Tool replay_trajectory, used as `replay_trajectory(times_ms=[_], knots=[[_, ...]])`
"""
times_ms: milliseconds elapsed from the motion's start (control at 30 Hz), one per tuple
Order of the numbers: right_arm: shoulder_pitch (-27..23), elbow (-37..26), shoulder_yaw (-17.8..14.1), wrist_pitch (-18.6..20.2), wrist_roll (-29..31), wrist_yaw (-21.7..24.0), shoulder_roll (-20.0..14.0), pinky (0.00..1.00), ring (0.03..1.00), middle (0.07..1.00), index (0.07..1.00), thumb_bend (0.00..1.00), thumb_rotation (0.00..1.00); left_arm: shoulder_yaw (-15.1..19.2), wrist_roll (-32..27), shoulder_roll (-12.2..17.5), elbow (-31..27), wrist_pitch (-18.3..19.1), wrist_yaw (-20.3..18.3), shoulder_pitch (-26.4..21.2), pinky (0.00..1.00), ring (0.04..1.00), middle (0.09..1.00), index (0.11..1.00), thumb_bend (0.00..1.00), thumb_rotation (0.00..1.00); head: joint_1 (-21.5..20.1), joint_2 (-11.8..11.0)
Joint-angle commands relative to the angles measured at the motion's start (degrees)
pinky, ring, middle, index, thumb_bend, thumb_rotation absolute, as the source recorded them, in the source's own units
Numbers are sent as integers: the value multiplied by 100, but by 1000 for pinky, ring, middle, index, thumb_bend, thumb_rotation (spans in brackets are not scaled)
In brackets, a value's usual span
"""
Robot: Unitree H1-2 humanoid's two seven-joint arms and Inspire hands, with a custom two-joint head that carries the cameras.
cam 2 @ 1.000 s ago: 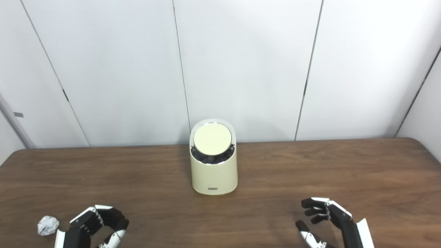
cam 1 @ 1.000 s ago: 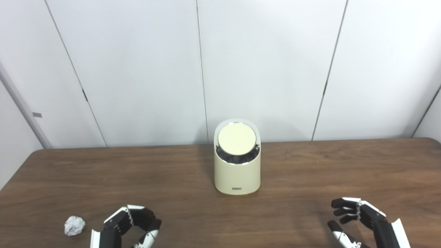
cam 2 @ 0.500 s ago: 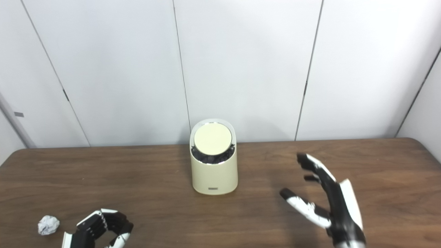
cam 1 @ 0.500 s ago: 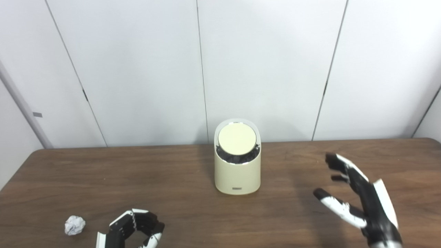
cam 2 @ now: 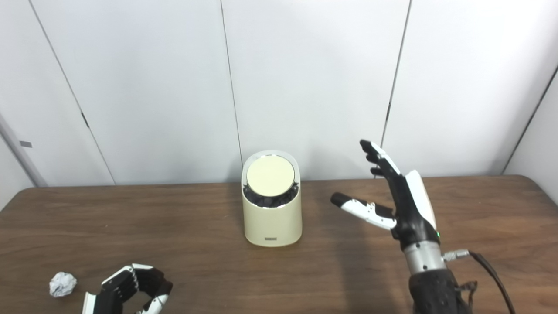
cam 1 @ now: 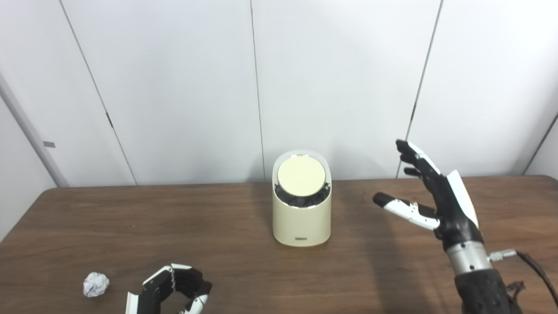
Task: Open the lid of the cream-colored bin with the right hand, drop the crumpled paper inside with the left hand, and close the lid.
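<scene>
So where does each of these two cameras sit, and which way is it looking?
Left eye view: on the head, looking forward and down at the bin on the table; the right robot hand is raised, the left robot hand low.
Right eye view: beside it, aimed the same way, with the same hands in sight.
Shared: bin, crumpled paper, wall panels.

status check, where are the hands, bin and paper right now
Right robot hand open, raised beside the cream-coloured cylindrical bin, not touching. Left robot hand curled, holding nothing. Round lid on. White crumpled paper ball on wooden table. Nothing in between.
</scene>
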Motion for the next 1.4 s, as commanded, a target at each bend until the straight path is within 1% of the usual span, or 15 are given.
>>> replay_trajectory(times_ms=[0, 67, 200, 333, 467, 633, 733, 833, 900, 933, 1033, 1100, 1200, 1367], knots=[[-378, 22, 81, 34, -225, -53, -5, 791, 870, 894, 900, 954, 674, -31, 85, -45, -59, -207, 110, -95, 387, 447, 482, 483, 478, 56, 5, 9], [-586, 130, 167, 108, -380, -77, 31, 749, 845, 874, 890, 936, 663, -39, 155, -52, -69, -191, 135, -91, 384, 445, 481, 483, 478, 57, 4, 13], [-1000, 374, 298, 233, -493, -111, 182, 734, 829, 852, 882, 947, 586, -79, 218, -65, -100, -168, 179, -84, 382, 444, 480, 483, 478, 58, 28, 9], [-1371, 482, 503, 547, -632, -10, 367, 708, 842, 880, 902, 930, 502, -114, 172, -84, -106, -160, 187, -75, 380, 444, 480, 483, 478, 59, 55, 11], [-1562, 604, 695, 589, -808, -78, 474, 708, 843, 887, 902, 895, 438, -139, 201, -101, -77, -202, 214, -80, 385, 447, 482, 483, 478, 58, 87, 8], [-1769, 808, 912, 755, -1143, -98, 578, 686, 828, 877, 888, 910, 423, -158, 322, -119, -121, -131, 250, -69, 381, 444, 481, 483, 478, 59, 99, 10], [-1884, 977, 1022, 788, -1318, -146, 642, 662, 820, 878, 881, 952, 419, -172, 335, -125, -122, -131, 255, -68, 381, 446, 483, 483, 478, 59, 113, 5], [-1995, 1147, 1165, 873, -1537, -155, 685, 604, 797, 879, 878, 986, 426, -182, 347, -134, -104, -178, 271, -67, 381, 445, 483, 483, 478, 59, 125, 19], [-2033, 1265, 1235, 862, -1613, -157, 682, 620, 805, 881, 884, 996, 419, -185, 376, -149, -118, -172, 282, -64, 381, 444, 482, 483, 478, 59, 128, 21], [-2043, 1313, 1259, 847, -1633, -160, 680, 646, 817, 883, 890, 999, 413, -188, 390, -156, -133, -156, 283, -58, 381, 444, 481, 483, 478, 59, 133, 26], [-2050, 1422, 1304, 817, -1649, -164, 678, 683, 835, 884, 904, 1000, 392, -196, 412, -170, -169, -129, 283, -35, 381, 444, 481, 483, 478, 59, 139, 33], [-2063, 1537, 1312, 765, -1629, -209, 680, 700, 844, 888, 909, 1000, 360, -197, 419, -165, -168, -137, 285, -27, 382, 446, 482, 484, 478, 58, 139, 33], [-2088, 1741, 1343, 655, -1669, -324, 643, 701, 845, 884, 902, 997, 333, -200, 400, -146, -159, -165, 280, -20, 386, 449, 483, 484, 478, 59, 149, 59], [-2128, 1966, 1423, 641, -1745, -391, 571, 704, 847, 879, 898, 985, 325, -201, 382, -155, -183, -143, 273, -6, 390, 451, 484, 484, 478, 60, 140, 67]])
